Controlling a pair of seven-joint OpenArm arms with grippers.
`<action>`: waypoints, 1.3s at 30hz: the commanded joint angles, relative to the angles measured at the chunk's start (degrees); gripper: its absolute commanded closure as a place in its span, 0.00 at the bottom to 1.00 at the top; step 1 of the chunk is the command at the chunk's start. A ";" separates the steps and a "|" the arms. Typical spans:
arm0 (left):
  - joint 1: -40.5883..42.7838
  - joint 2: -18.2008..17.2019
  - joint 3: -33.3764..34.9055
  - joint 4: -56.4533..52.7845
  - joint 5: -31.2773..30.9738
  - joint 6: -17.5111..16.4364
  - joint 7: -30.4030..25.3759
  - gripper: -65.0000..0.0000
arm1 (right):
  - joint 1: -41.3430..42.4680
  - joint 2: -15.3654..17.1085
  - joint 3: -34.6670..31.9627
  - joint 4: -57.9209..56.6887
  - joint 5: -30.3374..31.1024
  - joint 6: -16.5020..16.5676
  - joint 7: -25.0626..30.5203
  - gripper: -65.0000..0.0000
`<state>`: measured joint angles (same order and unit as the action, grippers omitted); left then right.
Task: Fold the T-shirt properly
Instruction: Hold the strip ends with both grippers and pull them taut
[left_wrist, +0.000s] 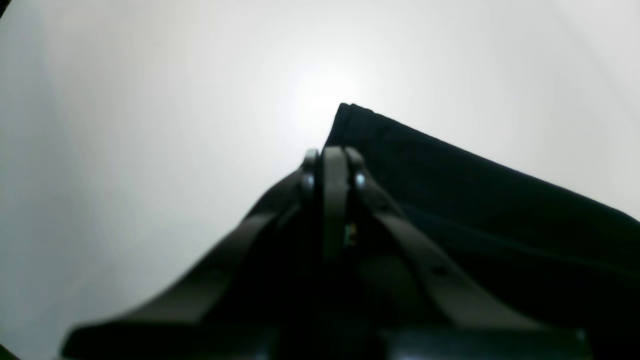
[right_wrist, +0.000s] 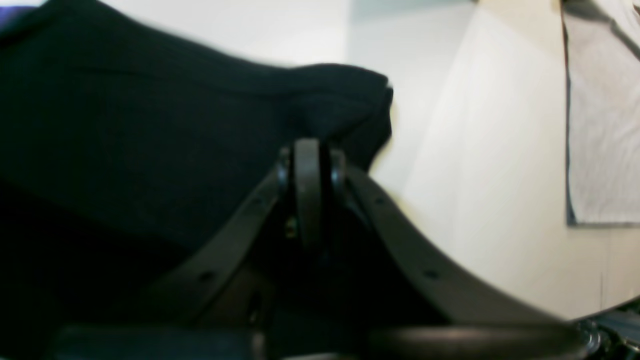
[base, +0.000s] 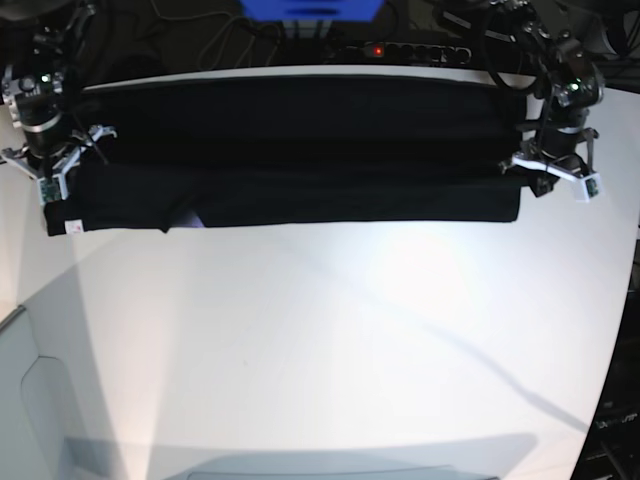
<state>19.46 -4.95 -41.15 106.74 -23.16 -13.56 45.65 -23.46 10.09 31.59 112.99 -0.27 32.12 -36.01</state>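
Note:
The black T-shirt lies stretched as a long band across the far part of the white table, folded lengthwise. A small patch of purple-white print shows at the front edge, left of the middle. My left gripper is at its right end, shut, with the cloth's corner right at the fingertips. My right gripper is at the shirt's left end, shut, with the cloth bunched around the fingertips. Both seem to pinch the shirt's edge.
A power strip and cables run along the table's back edge, with a blue object behind. A small white tag shows at the shirt's front left corner. A pale grey sheet lies beyond the right gripper.

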 joint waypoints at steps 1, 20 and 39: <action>-0.17 -0.81 -0.30 0.91 -0.18 -0.20 -1.21 1.00 | -0.93 -0.11 0.89 0.90 0.32 0.01 1.06 1.00; 4.14 -0.90 -0.30 -3.75 -0.10 -0.28 -1.82 1.00 | -2.34 -1.60 4.58 -5.17 0.32 0.01 1.06 1.00; 4.58 -0.63 -0.39 -4.72 -0.10 -0.28 -1.30 0.99 | -2.43 -1.69 8.10 -6.04 0.32 0.01 0.98 0.56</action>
<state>23.97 -4.91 -41.12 101.23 -22.96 -13.72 45.23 -25.85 7.53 39.13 105.58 -0.05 32.12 -36.25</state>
